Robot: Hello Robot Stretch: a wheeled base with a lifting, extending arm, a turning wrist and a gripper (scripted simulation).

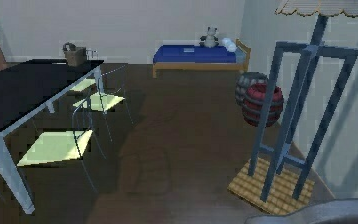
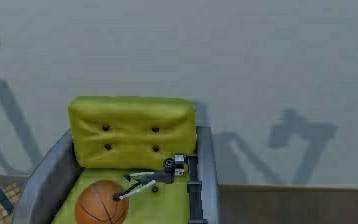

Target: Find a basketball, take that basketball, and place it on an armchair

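Open floor (image 1: 177,140) between table (image 1: 27,85) and stand (image 1: 272,185)

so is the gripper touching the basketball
Cannot tell. Arm side view: the gripper ends at the basketball lying on the armchair; no contact or gap shows plainly.

The basketball (image 2: 100,204) lies on the armchair (image 2: 134,132), toward its left side, with the end effector (image 2: 127,190) at the ball's upper right.
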